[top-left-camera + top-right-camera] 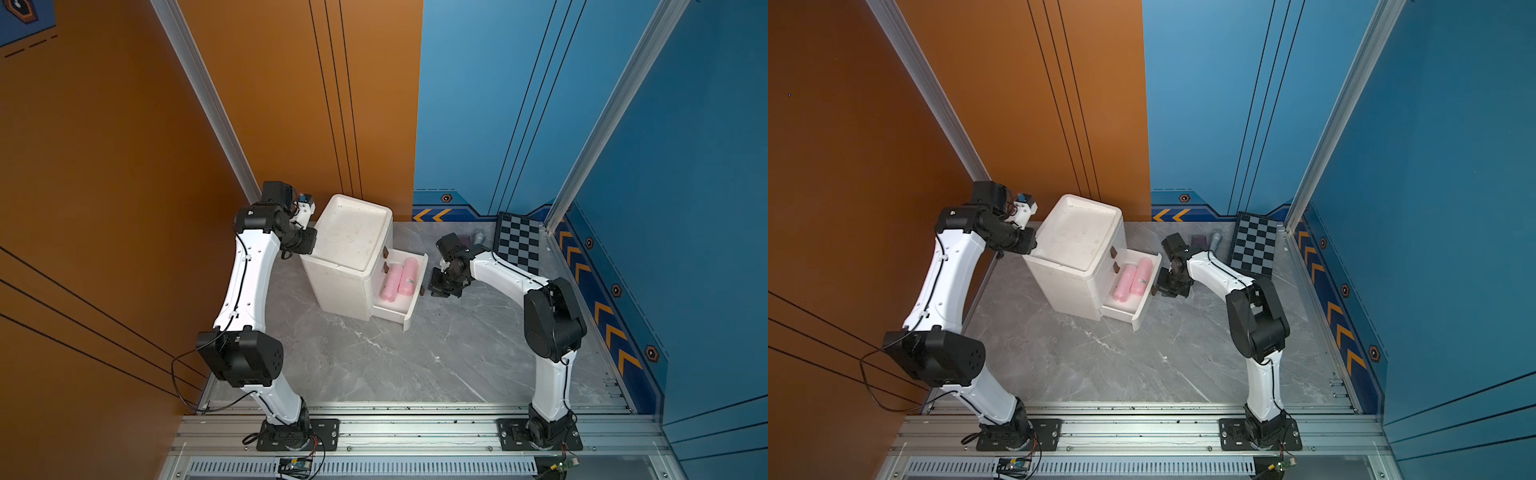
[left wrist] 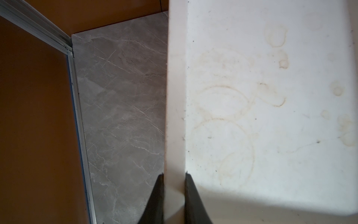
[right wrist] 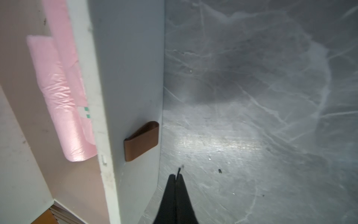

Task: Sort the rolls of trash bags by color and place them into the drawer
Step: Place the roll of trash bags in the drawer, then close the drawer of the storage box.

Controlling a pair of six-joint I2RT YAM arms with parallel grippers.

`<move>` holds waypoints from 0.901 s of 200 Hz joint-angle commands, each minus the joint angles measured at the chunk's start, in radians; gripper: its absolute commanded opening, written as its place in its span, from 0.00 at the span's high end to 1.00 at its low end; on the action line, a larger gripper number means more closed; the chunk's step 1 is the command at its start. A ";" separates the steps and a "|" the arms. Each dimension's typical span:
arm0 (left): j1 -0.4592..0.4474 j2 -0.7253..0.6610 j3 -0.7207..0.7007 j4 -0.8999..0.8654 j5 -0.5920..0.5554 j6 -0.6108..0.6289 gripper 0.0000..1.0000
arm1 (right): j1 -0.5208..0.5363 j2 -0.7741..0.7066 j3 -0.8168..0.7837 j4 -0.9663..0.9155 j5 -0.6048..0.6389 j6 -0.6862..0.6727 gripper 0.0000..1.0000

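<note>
1. Right gripper's (image 3: 175, 177) black fingers fill the foreground of its wrist view. They are pressed together with nothing between them, just in front of the bottom drawer's (image 1: 395, 306) front panel and a little apart from the brown pull tab (image 3: 141, 141).
2. Two pink rolls of trash bags (image 1: 400, 279) lie side by side inside that drawer, which stands pulled out of the white drawer cabinet (image 1: 340, 286). Both upper drawers are shut.
3. Left gripper (image 2: 174, 174) pinches the cabinet's raised top rim, one finger on each side, steadying it.
4. I reckon the step in hand is pushing the drawer home. Meet the panel squarely near the tab and push straight along the slide, low and slow.
5. An off-centre shove could skew the drawer or swing the cabinet on the marble tabletop (image 1: 374, 365), so the left-hand hold should be firm.
</note>
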 commanded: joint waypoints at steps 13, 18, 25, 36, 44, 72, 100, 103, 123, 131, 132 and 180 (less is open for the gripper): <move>-0.033 0.103 -0.097 -0.101 0.009 -0.022 1.00 | 0.013 0.041 0.033 0.055 -0.022 0.022 1.00; -0.033 0.101 -0.098 -0.101 0.009 -0.020 1.00 | 0.015 0.048 0.041 0.056 -0.023 0.023 1.00; -0.034 0.098 -0.102 -0.102 0.010 -0.020 1.00 | 0.020 0.062 0.054 0.056 -0.027 0.028 1.00; -0.037 0.095 -0.111 -0.102 0.012 -0.019 1.00 | 0.029 0.074 0.074 0.060 -0.035 0.036 1.00; -0.040 0.093 -0.118 -0.101 0.013 -0.017 1.00 | 0.037 0.110 0.089 0.063 -0.040 0.043 1.00; -0.045 0.079 -0.145 -0.102 0.012 -0.011 1.00 | 0.073 0.144 0.140 0.083 -0.044 0.066 1.00; -0.049 0.075 -0.154 -0.102 0.003 -0.004 1.00 | 0.107 0.172 0.202 0.109 -0.047 0.105 1.00; -0.050 0.074 -0.154 -0.102 0.003 -0.003 1.00 | 0.110 0.174 0.210 0.111 -0.047 0.109 1.00; -0.053 0.076 -0.145 -0.101 0.004 -0.004 1.00 | 0.128 0.199 0.274 0.116 -0.047 0.121 1.00; -0.056 0.078 -0.140 -0.102 0.005 -0.003 1.00 | 0.132 0.211 0.295 0.118 -0.051 0.129 1.00; -0.056 0.078 -0.140 -0.102 0.006 -0.003 1.00 | 0.132 0.212 0.298 0.119 -0.051 0.130 1.00; -0.071 0.084 -0.131 -0.102 0.006 -0.003 1.00 | 0.168 0.282 0.413 0.129 -0.065 0.168 1.00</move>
